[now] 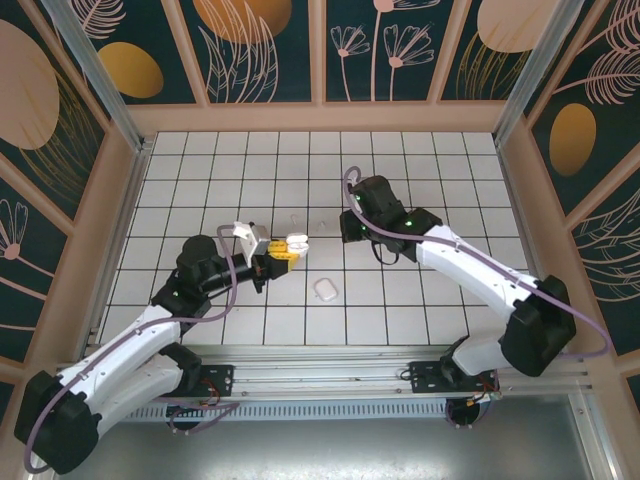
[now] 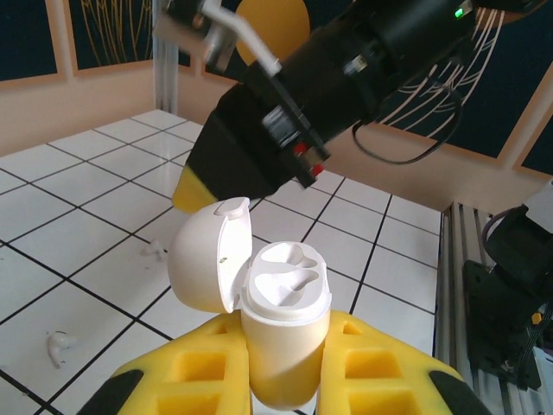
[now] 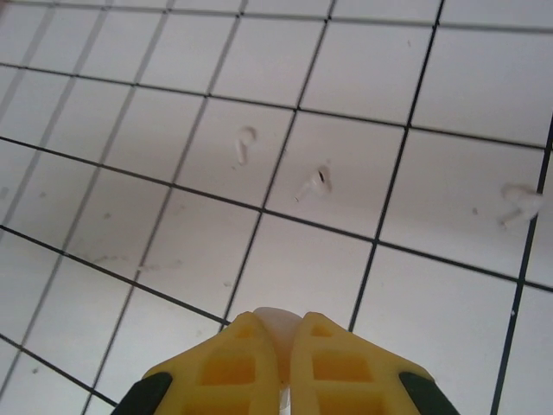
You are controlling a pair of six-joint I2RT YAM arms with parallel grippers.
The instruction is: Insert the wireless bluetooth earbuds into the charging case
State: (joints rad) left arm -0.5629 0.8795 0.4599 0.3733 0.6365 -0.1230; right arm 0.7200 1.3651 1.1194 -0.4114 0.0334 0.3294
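My left gripper [image 2: 285, 328] is shut on the white charging case [image 2: 283, 294], which stands upright between the yellow fingers. Its lid hangs open to the left and both sockets are empty. From above, the case [image 1: 295, 244] sits left of centre. My right gripper [image 3: 278, 322] is shut on a small white earbud [image 3: 278, 318] that peeks out between the fingertips, above the tiles. Three loose earbuds lie on the floor below it: one [image 3: 246, 143], another [image 3: 313, 183], and a third [image 3: 518, 201] at the right. The right gripper [image 1: 348, 230] hovers to the right of the case.
A second white case [image 1: 325, 289], closed, lies on a tile in front of the held one. In the left wrist view two earbuds [image 2: 155, 251] [image 2: 59, 346] rest on the tiles to the left. Wooden walls ring the white tiled floor [image 1: 450, 170].
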